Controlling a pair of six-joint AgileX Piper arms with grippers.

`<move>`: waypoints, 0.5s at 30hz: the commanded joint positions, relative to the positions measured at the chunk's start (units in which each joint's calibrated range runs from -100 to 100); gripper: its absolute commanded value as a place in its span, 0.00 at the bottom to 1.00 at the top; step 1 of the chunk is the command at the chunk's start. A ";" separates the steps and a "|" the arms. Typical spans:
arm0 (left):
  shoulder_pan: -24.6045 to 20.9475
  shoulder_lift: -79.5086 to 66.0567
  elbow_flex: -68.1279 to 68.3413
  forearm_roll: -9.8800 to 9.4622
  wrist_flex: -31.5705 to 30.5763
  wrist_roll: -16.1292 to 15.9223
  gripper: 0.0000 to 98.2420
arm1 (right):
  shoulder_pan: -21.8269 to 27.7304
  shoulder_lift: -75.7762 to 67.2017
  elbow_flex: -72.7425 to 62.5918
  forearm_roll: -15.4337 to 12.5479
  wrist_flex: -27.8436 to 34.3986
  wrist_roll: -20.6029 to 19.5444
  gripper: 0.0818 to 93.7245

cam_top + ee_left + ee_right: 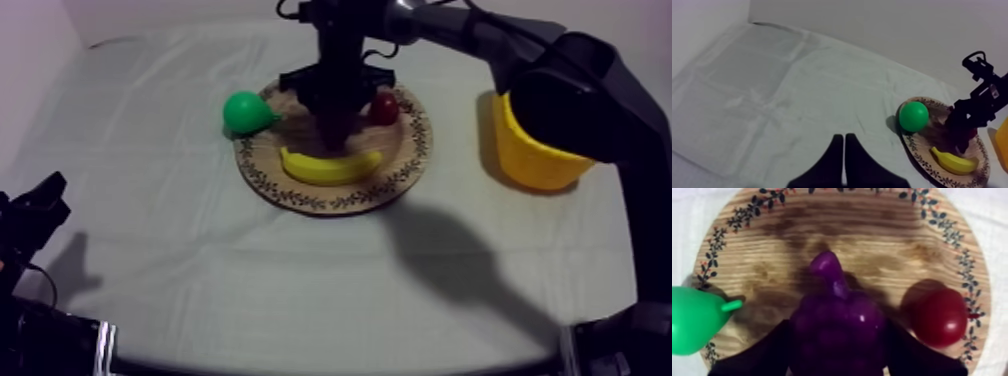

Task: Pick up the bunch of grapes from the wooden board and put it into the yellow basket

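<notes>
Your right pincer [337,128] is hanging over the middle of the round wooden board with a patterned rim [405,165] in the top view, between the green toy pear [245,112] and the small red fruit [384,108]. The yellow basket [530,150] is waiting well apart. Your left pincer [38,208] is resting low at its side.

In the left wrist view its fingers [834,160] are lying pressed together, holding nothing.

In the right wrist view the right pincer's fingers [757,355] are clasping the purple bunch of toy grapes [837,323] at mid-board. I am judging the grasp made, with the lift and the carry to the basket remaining. The bunch's long axis is running straight out between the fingers, with the stem pointing toward the far rim.
</notes>
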 commanded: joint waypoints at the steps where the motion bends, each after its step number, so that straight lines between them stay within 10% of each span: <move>1: 0.01 0.00 -0.04 0.02 0.03 -0.01 0.00 | 0.11 -3.32 5.54 0.19 -1.32 0.37 0.37; 15: 0.01 0.00 -0.04 0.02 0.03 -0.01 0.00 | 4.51 -27.27 36.43 5.46 -14.13 4.83 0.35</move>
